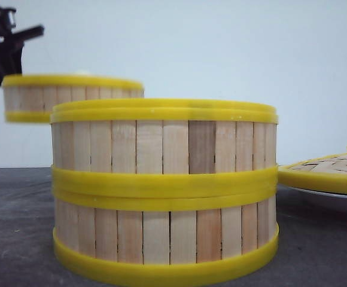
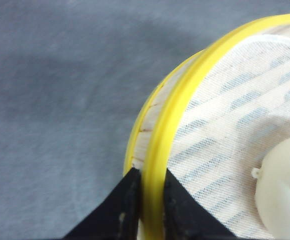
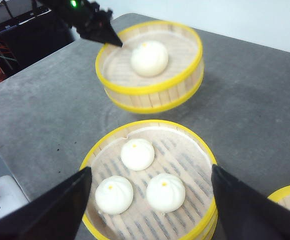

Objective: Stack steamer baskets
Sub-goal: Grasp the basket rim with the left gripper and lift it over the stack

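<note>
Two steamer baskets stand stacked at the front middle of the grey table; the top one holds three white buns. A third steamer basket hangs in the air behind and left of the stack. It holds one bun on a cloth liner. My left gripper is shut on its yellow rim, one finger inside the wall and one outside. The right gripper hovers open above the stack, its fingers spread no wider than the basket. It does not show in the front view.
A flat woven lid with a yellow rim lies on a white plate to the right of the stack. In the right wrist view the table edge is near, with a white object and dark equipment beyond.
</note>
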Robot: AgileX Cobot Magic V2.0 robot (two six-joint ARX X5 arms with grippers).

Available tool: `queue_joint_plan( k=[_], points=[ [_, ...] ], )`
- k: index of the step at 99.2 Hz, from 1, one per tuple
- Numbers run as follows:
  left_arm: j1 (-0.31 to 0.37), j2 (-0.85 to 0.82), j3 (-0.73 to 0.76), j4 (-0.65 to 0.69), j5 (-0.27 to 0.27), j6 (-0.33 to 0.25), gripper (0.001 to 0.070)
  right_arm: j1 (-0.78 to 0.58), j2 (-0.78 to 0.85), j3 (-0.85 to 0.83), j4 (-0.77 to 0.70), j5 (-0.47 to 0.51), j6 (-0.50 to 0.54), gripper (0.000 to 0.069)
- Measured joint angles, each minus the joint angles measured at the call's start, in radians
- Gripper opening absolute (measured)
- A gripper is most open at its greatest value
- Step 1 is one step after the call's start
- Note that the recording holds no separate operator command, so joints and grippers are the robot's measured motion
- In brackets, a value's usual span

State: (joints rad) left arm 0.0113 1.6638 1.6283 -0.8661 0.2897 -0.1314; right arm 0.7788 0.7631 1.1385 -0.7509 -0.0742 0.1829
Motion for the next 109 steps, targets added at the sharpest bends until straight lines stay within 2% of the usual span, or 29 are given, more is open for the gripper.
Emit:
queue_joint_plan(
  k=[13, 26, 45, 66, 79, 88, 109],
  points=[
    [-0.031, -0.032, 0.01, -0.037, 0.078, 0.001, 0.0035, 0.0, 0.0, 0.0, 0.0, 0.018, -0.003, 0.0466],
    [-0.09, -0.086, 0.011, -0.075, 0.109, 0.023, 0.0035, 0.0, 0.0, 0.01, -0.001, 0.026, -0.013, 0.0466],
    [-0.194, -0.166, 0.019, -0.153, 0.11, 0.087, 0.0035, 0.0, 0.0, 0.031, 0.0, 0.048, -0.026, 0.0466],
    [-0.319, -0.184, 0.019, -0.215, 0.108, 0.128, 0.0035, 0.0, -0.005, 0.031, -0.008, 0.048, -0.029, 0.0466],
    [-0.381, -0.184, 0.019, -0.23, 0.085, 0.15, 0.0035, 0.0, -0.014, 0.031, -0.014, 0.048, -0.029, 0.0466],
    [-0.404, -0.182, 0.019, -0.229, 0.065, 0.157, 0.0035, 0.0, -0.02, 0.031, -0.016, 0.048, -0.029, 0.0466],
    [-0.435, -0.165, 0.005, -0.219, 0.055, 0.169, 0.0035, 0.0, -0.033, 0.031, -0.018, 0.053, -0.028, 0.0466]
  ],
)
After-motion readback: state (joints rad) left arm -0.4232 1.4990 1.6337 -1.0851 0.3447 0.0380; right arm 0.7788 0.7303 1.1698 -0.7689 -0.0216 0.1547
